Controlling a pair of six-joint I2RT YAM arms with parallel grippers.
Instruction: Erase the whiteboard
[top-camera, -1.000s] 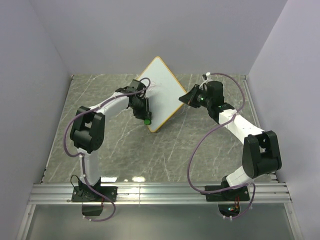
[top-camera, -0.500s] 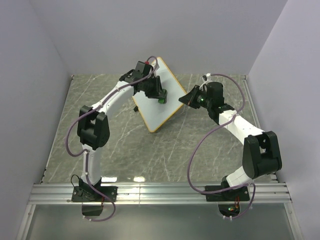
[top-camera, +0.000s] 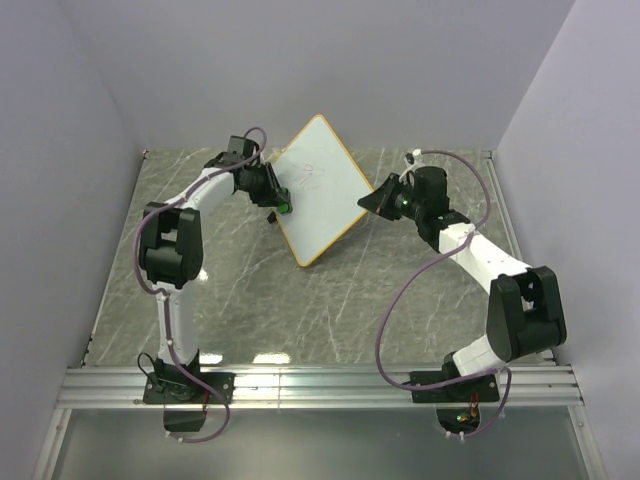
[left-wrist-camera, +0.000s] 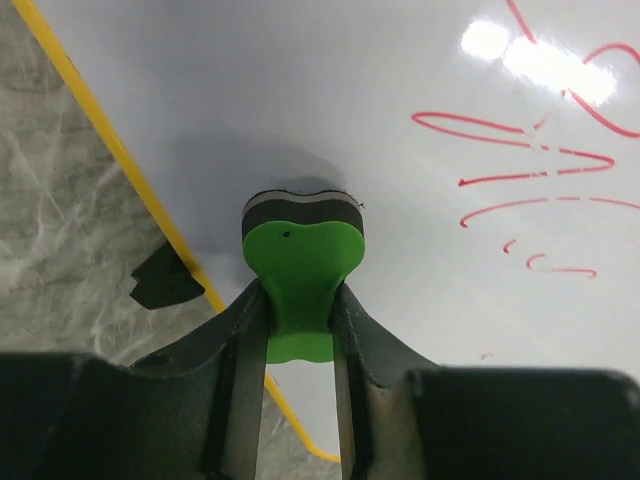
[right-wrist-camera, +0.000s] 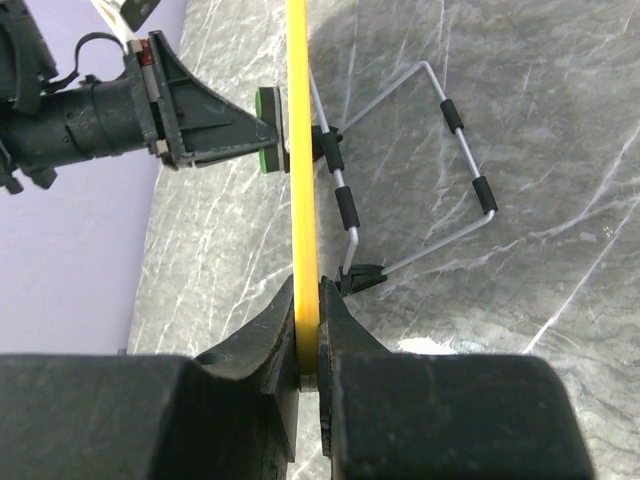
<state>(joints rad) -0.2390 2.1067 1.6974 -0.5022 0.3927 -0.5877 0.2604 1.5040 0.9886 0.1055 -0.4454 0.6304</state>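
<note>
The whiteboard (top-camera: 320, 185) stands tilted on the table, white with an orange-tan rim, red scribbles (left-wrist-camera: 530, 170) on its face. My left gripper (top-camera: 281, 202) is shut on the green eraser (left-wrist-camera: 300, 270), whose dark felt presses on the board near its left edge, left of the scribbles. My right gripper (top-camera: 371, 200) is shut on the board's right rim (right-wrist-camera: 303, 260), holding it edge-on in the right wrist view. The eraser (right-wrist-camera: 268, 116) and the left gripper show on the board's far side there.
The board's wire stand (right-wrist-camera: 420, 190) with black feet rests on the grey marble table (top-camera: 250, 290) behind the board. Purple walls close in the left, back and right. A metal rail (top-camera: 320, 385) runs along the near edge.
My left gripper with the eraser swept from the board's lower left up to its middle, then across to the left edge. The right gripper and board stayed put.
</note>
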